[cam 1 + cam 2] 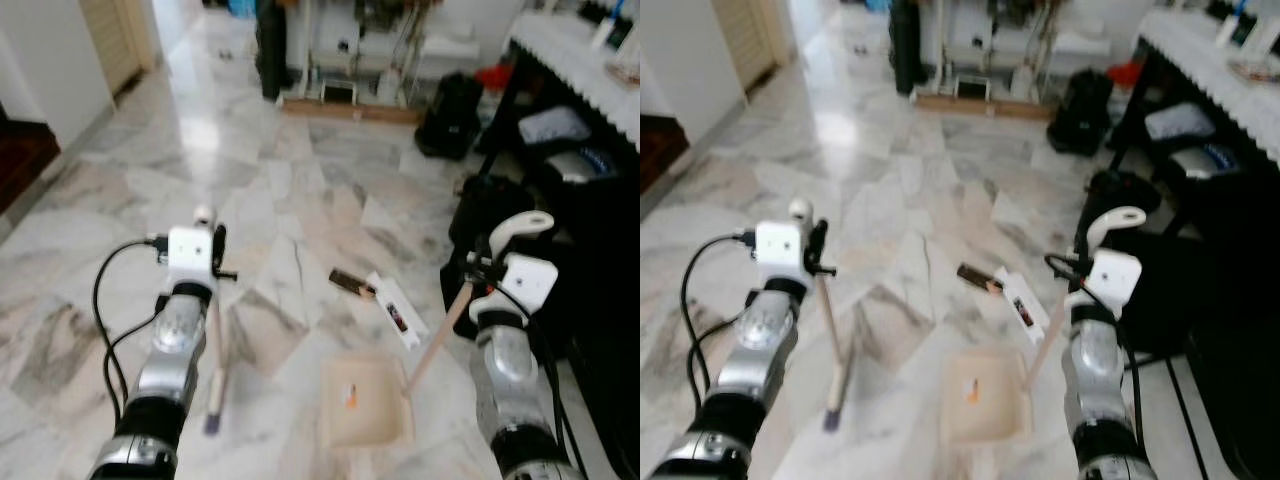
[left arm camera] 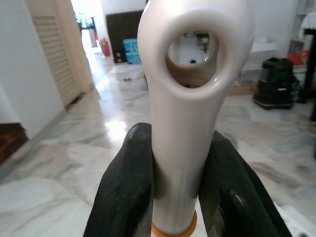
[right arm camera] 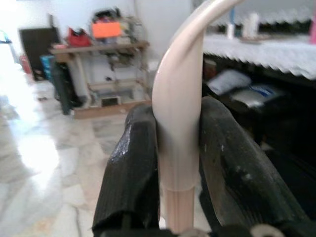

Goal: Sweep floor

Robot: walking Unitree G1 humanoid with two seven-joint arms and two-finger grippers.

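Observation:
My left gripper (image 1: 216,258) is shut on the broom handle (image 2: 182,98), a cream grip with a hole at its top. The stick runs down to a small purple brush end (image 1: 212,424) on the marble floor. The right gripper (image 1: 478,272) is shut on the dustpan's hooked cream handle (image 3: 175,98). Its stick slants down to the beige dustpan (image 1: 366,418), which lies flat on the floor between my arms with a small orange scrap (image 1: 350,395) in it. A brown wrapper (image 1: 351,283) and a white packet (image 1: 398,311) lie just beyond the pan.
A black table with a white lace cloth (image 1: 575,68) runs along the right, with dark bags (image 1: 490,205) under and beside it. A black bag (image 1: 449,115) and a cluttered shelf unit (image 1: 355,50) stand at the back. A louvred door (image 1: 115,40) is at far left.

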